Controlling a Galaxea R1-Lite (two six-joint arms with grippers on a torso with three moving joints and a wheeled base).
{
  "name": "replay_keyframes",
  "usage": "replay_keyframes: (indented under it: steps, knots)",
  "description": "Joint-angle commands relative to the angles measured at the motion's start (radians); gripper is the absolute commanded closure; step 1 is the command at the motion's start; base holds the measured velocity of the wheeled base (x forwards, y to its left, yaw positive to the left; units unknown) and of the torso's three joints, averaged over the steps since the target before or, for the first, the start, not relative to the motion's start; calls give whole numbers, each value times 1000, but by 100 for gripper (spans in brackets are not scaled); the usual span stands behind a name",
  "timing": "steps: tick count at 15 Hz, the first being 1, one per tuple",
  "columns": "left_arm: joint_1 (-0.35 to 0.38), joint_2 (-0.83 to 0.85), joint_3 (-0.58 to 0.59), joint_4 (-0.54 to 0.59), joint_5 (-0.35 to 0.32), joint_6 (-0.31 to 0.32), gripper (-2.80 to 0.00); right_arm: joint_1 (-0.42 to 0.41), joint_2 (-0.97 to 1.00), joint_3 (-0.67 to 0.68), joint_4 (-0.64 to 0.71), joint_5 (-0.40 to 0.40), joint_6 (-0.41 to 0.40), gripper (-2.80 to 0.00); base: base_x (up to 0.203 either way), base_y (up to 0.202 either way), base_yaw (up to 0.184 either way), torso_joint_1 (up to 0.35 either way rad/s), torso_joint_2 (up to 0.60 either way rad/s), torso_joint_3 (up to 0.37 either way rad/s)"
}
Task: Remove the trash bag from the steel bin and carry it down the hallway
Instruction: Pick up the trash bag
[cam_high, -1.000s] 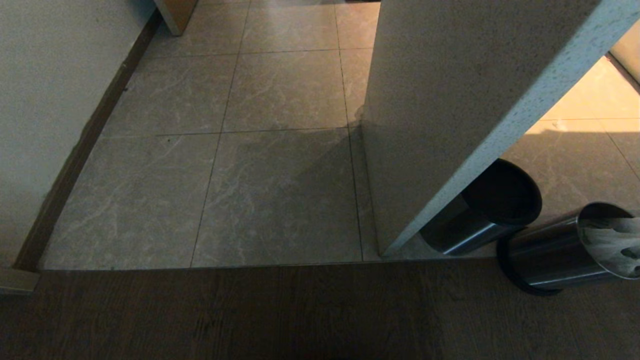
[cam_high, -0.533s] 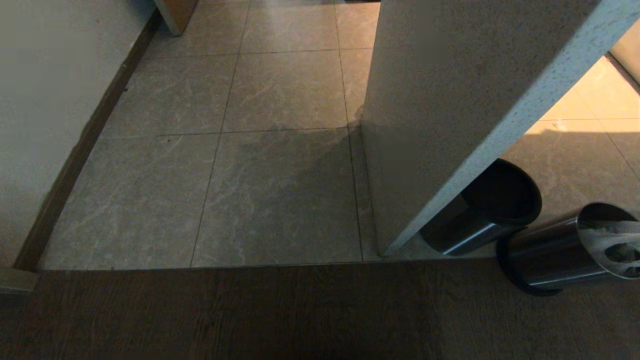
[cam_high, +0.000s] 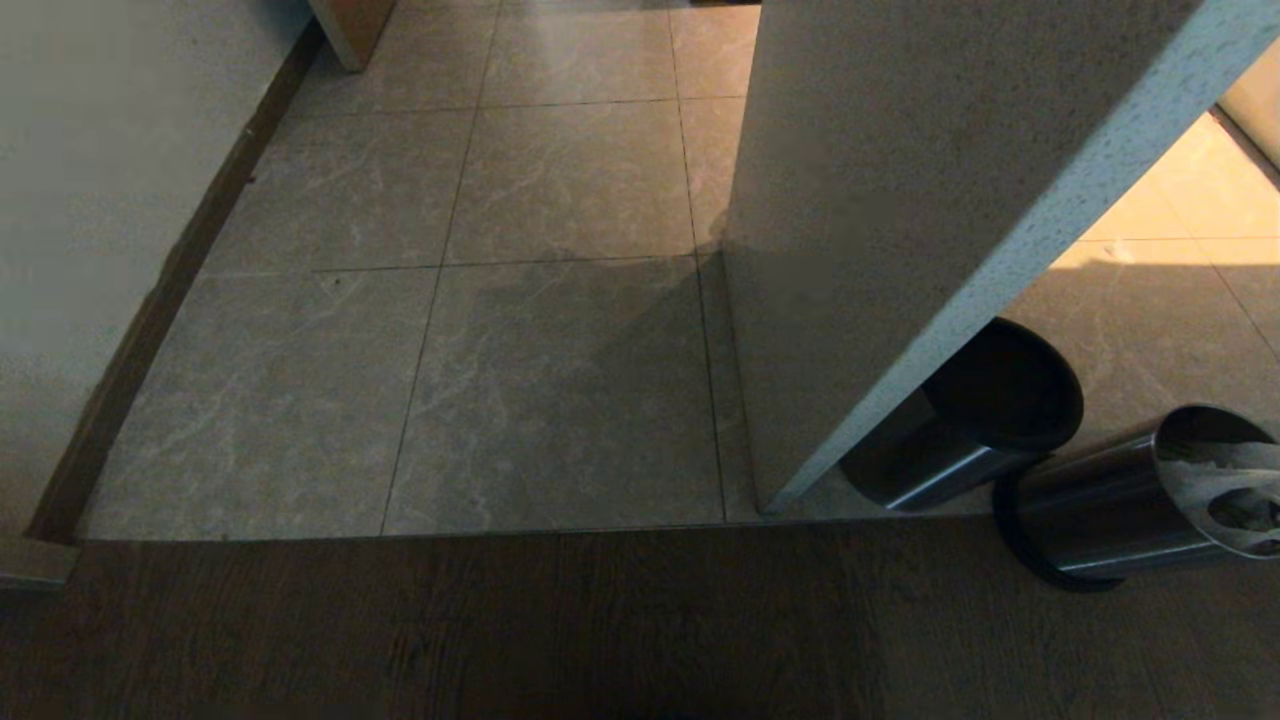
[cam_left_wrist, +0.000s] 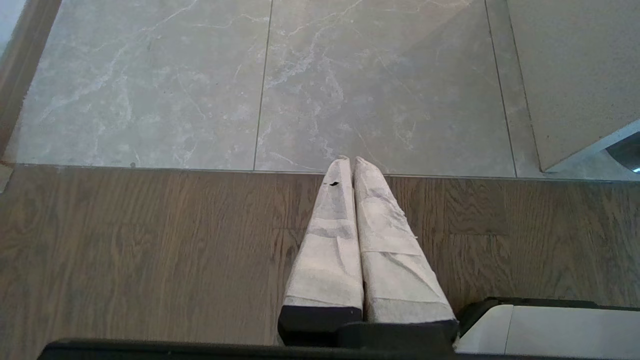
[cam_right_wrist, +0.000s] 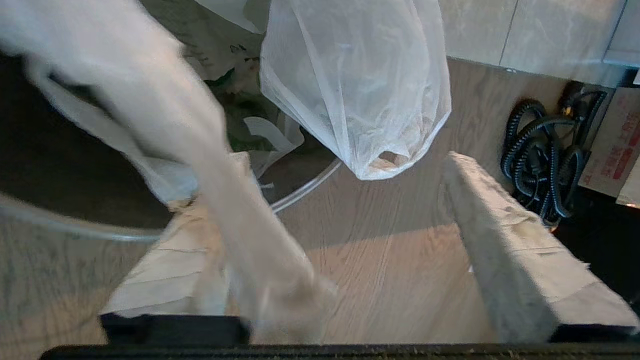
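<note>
Grey marble-look tiles of the hallway (cam_high: 560, 380) fill the head view, w/ dark wood floor nearest; the steel bin (cam_high: 1130, 520) stands far right by a wall corner, pale bag film showing in its mouth.

Left wrist view: left pincer (cam_left_wrist: 349, 162) closed on nothing, parked over the wood floor.

Right wrist view: right pincer (cam_right_wrist: 350, 225) spread wide; a blurred handle strip of the trash bag (cam_right_wrist: 165, 150) drapes over 1 finger, ungripped. Risk: it slips off. Green print unreadable; red writing on a box (cam_right_wrist: 612, 150) too small to read.
</note>
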Motion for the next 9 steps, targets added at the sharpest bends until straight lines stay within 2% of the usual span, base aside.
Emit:
replay_keyframes:
  steps: [1,4,6,9]
  knots:
    - [0,0,0,-1,0,-1,0,2,38,-19,-11,2,-5,-280,0,0,0,0,0,0]
    - [0,0,0,-1,2,-1,0,2,79,-68,-10,6,4,-280,0,0,0,0,0,0]
    - [0,0,1,-1,0,-1,0,4,102,-90,-10,81,28,-280,0,0,0,0,0,0]
    - [0,0,0,-1,2,-1,0,12,119,-98,-11,105,42,-280,0,0,0,0,0,0]
